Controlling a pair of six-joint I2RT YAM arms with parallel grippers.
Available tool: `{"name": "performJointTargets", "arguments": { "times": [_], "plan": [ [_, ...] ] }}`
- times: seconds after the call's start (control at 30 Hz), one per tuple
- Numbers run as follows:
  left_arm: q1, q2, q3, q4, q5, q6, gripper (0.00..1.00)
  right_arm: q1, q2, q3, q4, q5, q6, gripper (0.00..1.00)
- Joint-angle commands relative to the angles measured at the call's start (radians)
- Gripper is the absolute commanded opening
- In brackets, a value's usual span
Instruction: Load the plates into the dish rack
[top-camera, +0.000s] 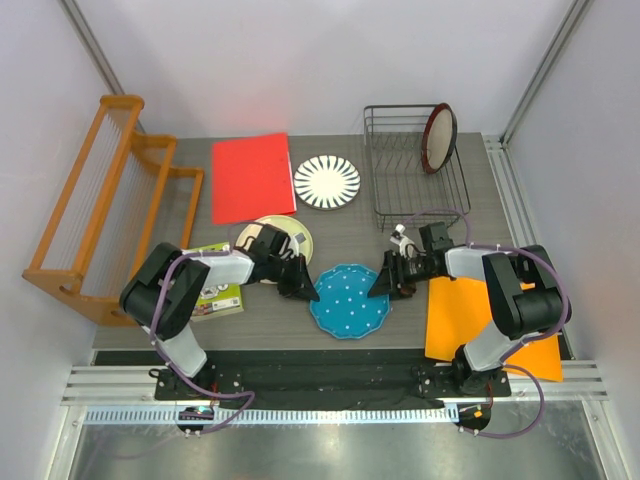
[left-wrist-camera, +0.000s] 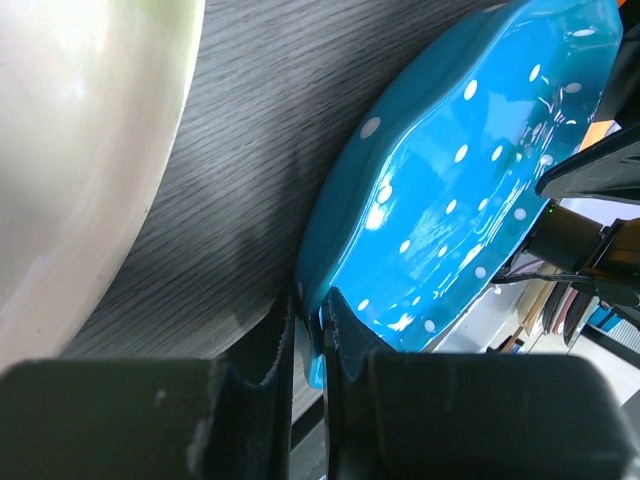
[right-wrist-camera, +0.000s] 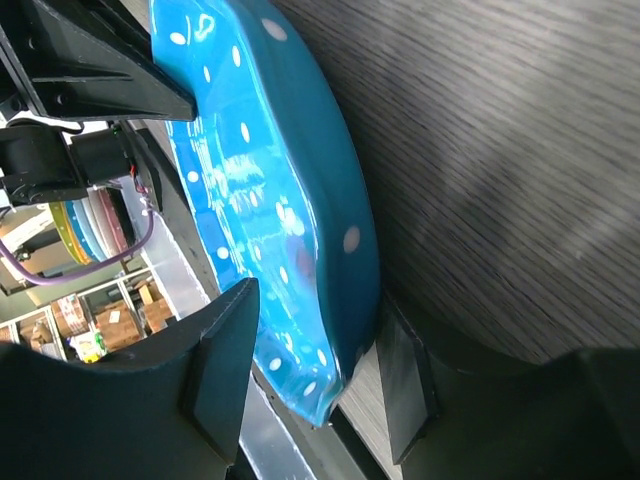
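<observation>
The blue white-dotted plate (top-camera: 350, 300) lies near the table's front edge, between both arms. My left gripper (top-camera: 305, 285) is shut on its left rim; in the left wrist view the jaws (left-wrist-camera: 312, 325) pinch the blue plate's (left-wrist-camera: 470, 180) edge. My right gripper (top-camera: 385, 283) straddles the right rim, open. In the right wrist view the right gripper (right-wrist-camera: 318, 300) has a gap between one finger and the blue plate (right-wrist-camera: 270, 200). A dark-red-rimmed plate (top-camera: 439, 138) stands in the black wire dish rack (top-camera: 400, 190). The petal-patterned plate (top-camera: 327, 182) and the cream plate (top-camera: 285, 230) lie flat.
An orange wooden slatted rack (top-camera: 110, 205) fills the left side. A red sheet (top-camera: 252, 177) lies at the back, an orange sheet (top-camera: 470, 320) under my right arm, and a green booklet (top-camera: 222, 292) under my left arm. The cream plate (left-wrist-camera: 80, 150) lies close to my left gripper.
</observation>
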Motion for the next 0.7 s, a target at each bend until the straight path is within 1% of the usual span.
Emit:
{"name": "performJointTargets", "arguments": {
  "times": [0.0,0.03,0.1,0.13,0.2,0.23,0.27,0.3,0.33,0.37,0.4,0.5,0.53,0.57,0.6,0.63,0.67],
  "plan": [
    [-0.016,0.017,0.02,0.097,0.073,0.005,0.0,0.027,-0.032,-0.018,0.05,-0.031,0.007,0.53],
    [-0.016,0.023,0.023,0.098,0.072,0.005,0.0,0.033,-0.038,-0.02,0.057,-0.031,0.01,0.5],
    [-0.016,0.031,0.037,0.1,0.067,0.008,0.0,0.038,-0.055,-0.021,0.06,-0.031,0.012,0.47],
    [-0.016,0.034,0.043,0.102,0.066,0.011,0.0,0.038,-0.058,-0.018,0.055,-0.04,0.009,0.4],
    [-0.016,0.043,0.06,0.085,0.066,0.02,0.0,0.038,-0.071,-0.008,0.029,-0.045,-0.005,0.32],
    [-0.016,0.042,0.065,0.08,0.059,0.029,0.0,0.038,-0.077,-0.005,0.021,-0.049,-0.01,0.19],
    [-0.016,0.04,0.071,0.057,0.053,0.037,0.0,0.038,-0.083,0.008,0.009,-0.049,-0.023,0.14],
    [-0.016,0.037,0.089,0.028,0.04,0.048,0.08,0.038,-0.097,0.018,-0.041,-0.051,-0.04,0.09],
    [-0.016,0.034,0.1,0.002,0.015,0.061,0.13,0.038,-0.104,0.034,-0.081,-0.049,-0.062,0.01],
    [-0.016,0.031,0.111,-0.053,0.0,0.107,0.2,0.038,-0.112,0.072,-0.125,-0.042,-0.123,0.01],
    [-0.016,0.011,0.13,-0.078,-0.013,0.13,0.33,0.038,-0.132,0.092,-0.208,-0.038,-0.147,0.02],
    [-0.013,-0.047,0.164,-0.176,-0.075,0.216,0.48,0.03,-0.155,0.187,-0.349,-0.037,-0.249,0.01],
    [-0.01,-0.065,0.19,-0.205,-0.091,0.238,0.49,0.027,-0.178,0.208,-0.368,-0.035,-0.252,0.02],
    [-0.002,-0.087,0.206,-0.263,-0.117,0.282,0.5,0.027,-0.19,0.263,-0.388,-0.031,-0.263,0.01],
    [0.002,-0.133,0.22,-0.294,-0.131,0.307,0.52,0.025,-0.201,0.293,-0.419,-0.022,-0.273,0.01],
    [0.017,-0.153,0.261,-0.329,-0.14,0.333,0.52,0.027,-0.221,0.323,-0.437,-0.014,-0.28,0.02],
    [0.027,-0.179,0.279,-0.395,-0.176,0.365,0.52,0.027,-0.23,0.391,-0.459,-0.009,-0.287,0.02]
  ]
}}
